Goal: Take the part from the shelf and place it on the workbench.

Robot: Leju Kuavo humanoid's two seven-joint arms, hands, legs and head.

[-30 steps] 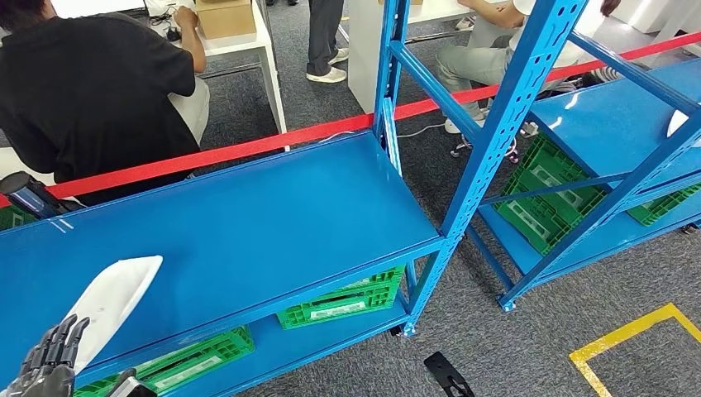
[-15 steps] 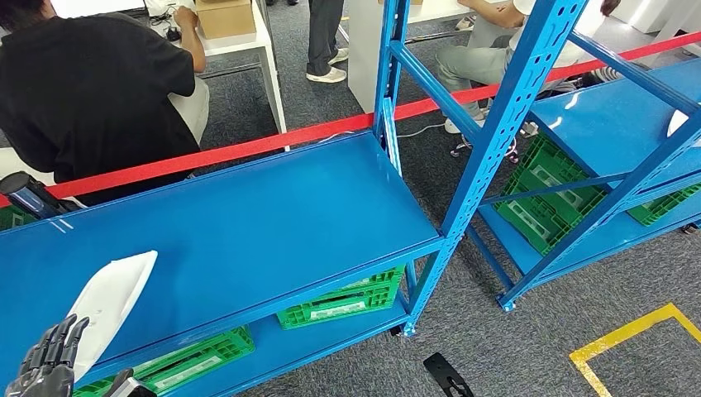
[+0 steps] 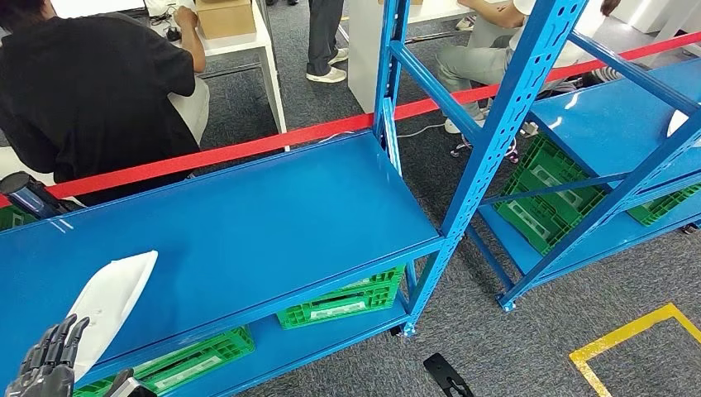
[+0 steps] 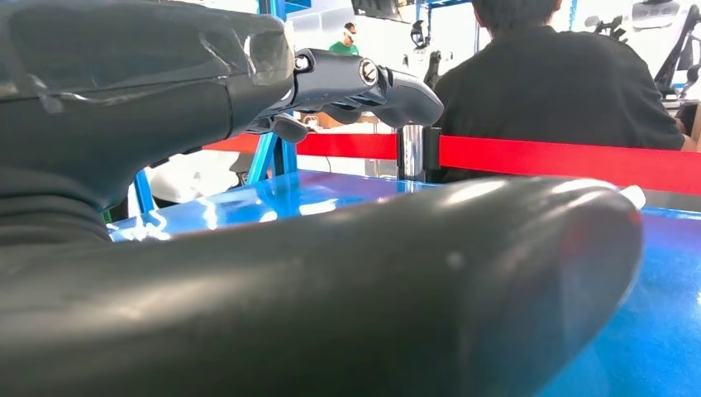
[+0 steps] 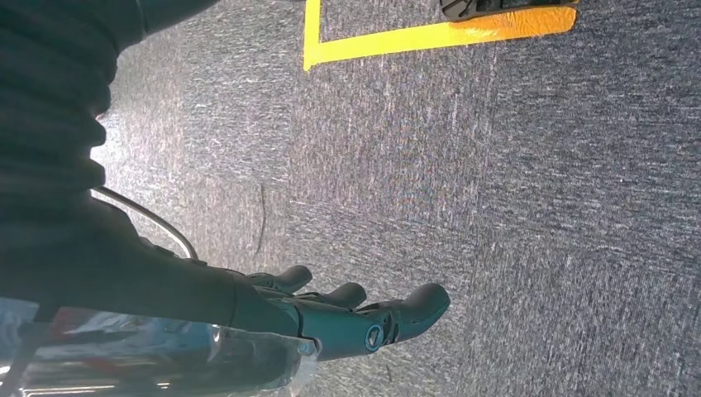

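Head view: the white part (image 3: pixel 112 299) lies on the blue shelf (image 3: pixel 273 223), its near end at the left hand (image 3: pixel 51 360), whose fingers are spread with nothing held. Over the last second the part's tip has shifted slightly and the hand has dropped a little: grasp apparently not yet made. The right hand (image 5: pixel 347 318) hangs over carpet, fingers apart, empty.

Green crates (image 3: pixel 343 303) under blue shelf tops

White part (image 3: pixel 112 299) on blue shelf (image 3: pixel 273 215); green crates (image 3: pixel 343 302); red barrier tape (image 3: pixel 248 145).
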